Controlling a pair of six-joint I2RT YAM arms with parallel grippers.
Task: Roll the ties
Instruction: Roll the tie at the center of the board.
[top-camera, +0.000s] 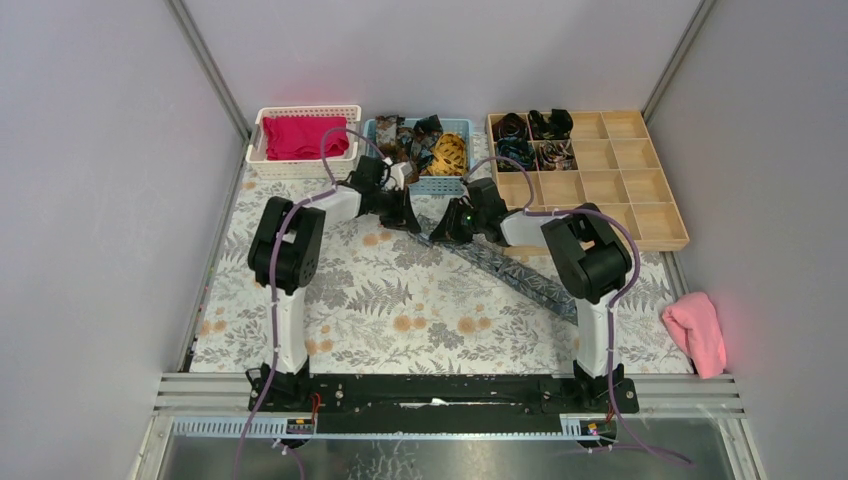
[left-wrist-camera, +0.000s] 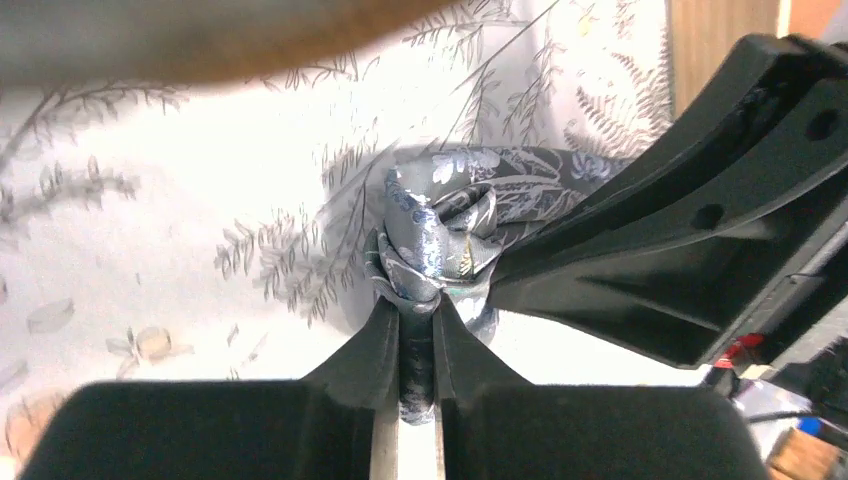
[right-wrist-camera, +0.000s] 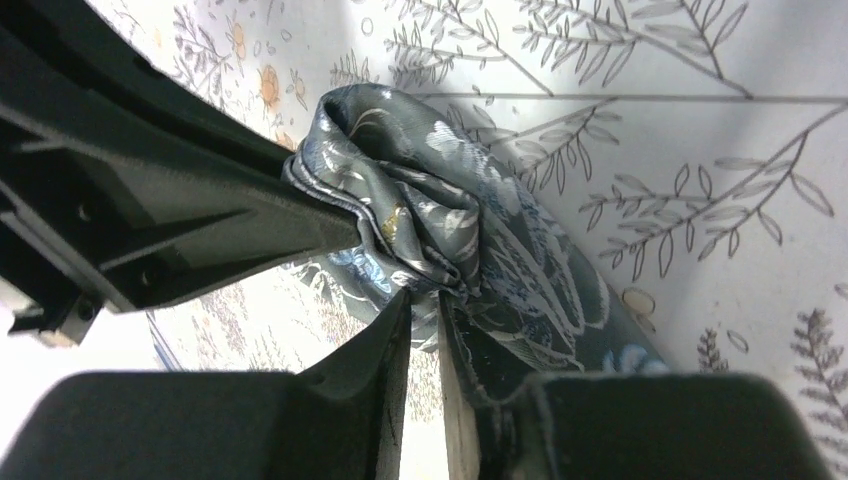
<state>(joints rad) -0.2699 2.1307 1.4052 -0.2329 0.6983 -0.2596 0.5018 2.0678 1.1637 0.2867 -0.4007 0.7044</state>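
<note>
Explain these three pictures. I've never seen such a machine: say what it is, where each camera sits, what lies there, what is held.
It is a robot: two arms bolted side by side at the near edge, each ending in a two-finger gripper. The wide picture looks down from above; the other two come from wrist cameras. On the floral cloth stand a white basket of magenta cloth, a blue basket of loose ties and a wooden tray with some rolled ties. With the right gripper opening beside it, the left gripper pinches the coiled end of a grey-blue tie; its tail lies flat.
</note>
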